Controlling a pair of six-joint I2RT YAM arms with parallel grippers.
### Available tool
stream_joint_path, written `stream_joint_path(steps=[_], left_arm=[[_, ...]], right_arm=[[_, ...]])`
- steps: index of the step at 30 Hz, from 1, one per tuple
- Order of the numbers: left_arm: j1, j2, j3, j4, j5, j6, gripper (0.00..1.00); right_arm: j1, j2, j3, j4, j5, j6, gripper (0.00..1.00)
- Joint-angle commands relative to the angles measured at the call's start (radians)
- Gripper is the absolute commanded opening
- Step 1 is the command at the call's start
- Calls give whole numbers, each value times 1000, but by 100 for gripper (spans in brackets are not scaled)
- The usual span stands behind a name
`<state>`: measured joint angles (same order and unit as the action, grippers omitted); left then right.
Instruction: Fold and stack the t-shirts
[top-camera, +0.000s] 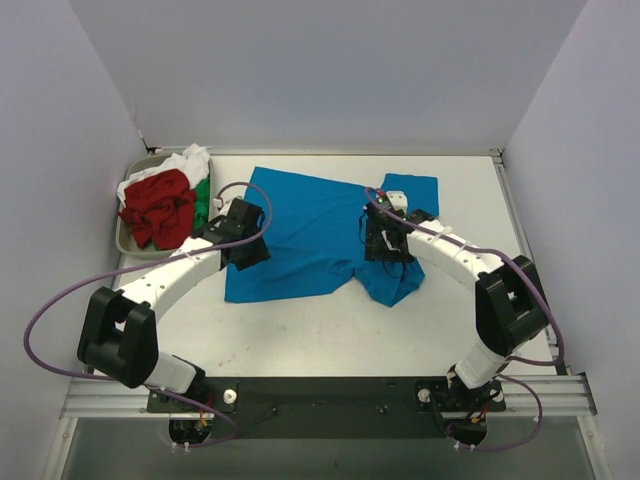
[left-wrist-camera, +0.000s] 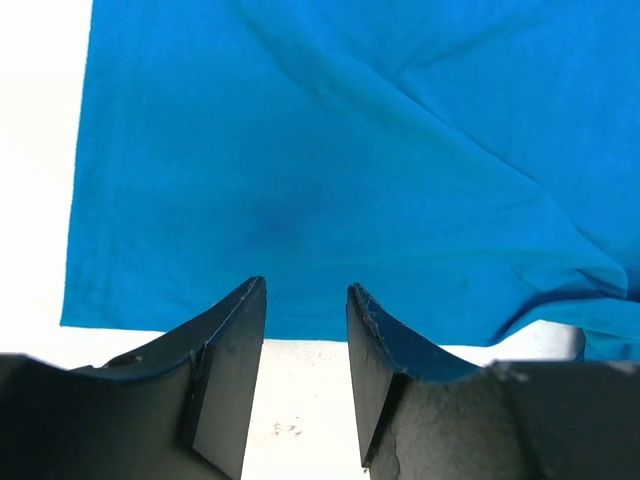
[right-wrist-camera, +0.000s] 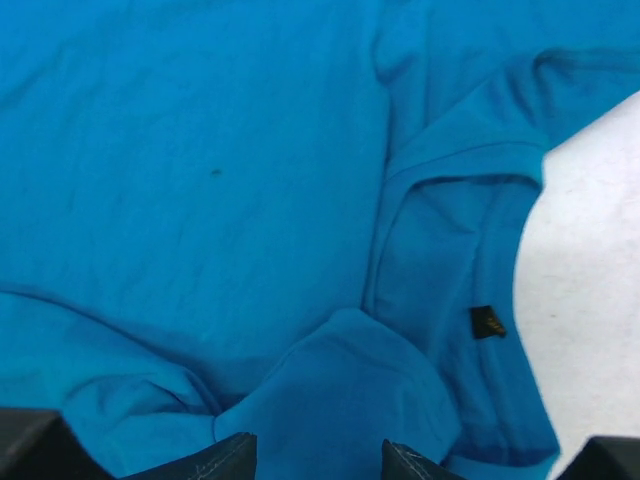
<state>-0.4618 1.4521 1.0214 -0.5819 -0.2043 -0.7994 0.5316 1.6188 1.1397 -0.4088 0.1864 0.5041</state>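
The blue shirt (top-camera: 310, 235) is lying spread at the desk's (top-camera: 330, 330) far middle, hem (left-wrist-camera: 200, 325) leftward. My left claw (left-wrist-camera: 306, 290) is hovering half-open over its left part. My right claw (right-wrist-camera: 320, 455) is straddling a fold (right-wrist-camera: 340, 400) near the collar (right-wrist-camera: 455, 165) — pinched or not, I cannot tell.

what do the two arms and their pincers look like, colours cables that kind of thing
The left arm and right arm have white links joined by bulky black joint housings. A thin purple cable loops loosely along each. Both pincers are black: the left pincer has two flat, wedge-shaped fingers with scuffed edges; of the right pincer only dark tips show. No markings are readable.
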Motion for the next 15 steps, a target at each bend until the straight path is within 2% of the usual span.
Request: stream_joint_path(steps=[1, 4, 6, 8, 9, 10, 13, 15], left_arm=[[28, -35, -15, 39, 0, 20, 48], [49, -42, -29, 56, 16, 26, 48], [58, -42, -40, 60, 22, 29, 48], [68, -42, -44, 62, 28, 32, 48], [69, -42, -43, 62, 29, 32, 47], [69, -42, -46, 66, 32, 32, 47], [71, -45, -44, 68, 37, 32, 47], [71, -47, -44, 71, 37, 34, 47]], right_arm=[[7, 50, 17, -1, -31, 20, 50], [5, 79, -1, 7, -27, 24, 48], [4, 84, -17, 14, -28, 31, 41], [5, 84, -23, 16, -27, 34, 24], [8, 84, -29, 18, -25, 36, 6], [8, 75, -34, 18, -21, 36, 0], [39, 27, -55, 8, 10, 33, 0], [74, -8, -61, -21, 82, 33, 0]])
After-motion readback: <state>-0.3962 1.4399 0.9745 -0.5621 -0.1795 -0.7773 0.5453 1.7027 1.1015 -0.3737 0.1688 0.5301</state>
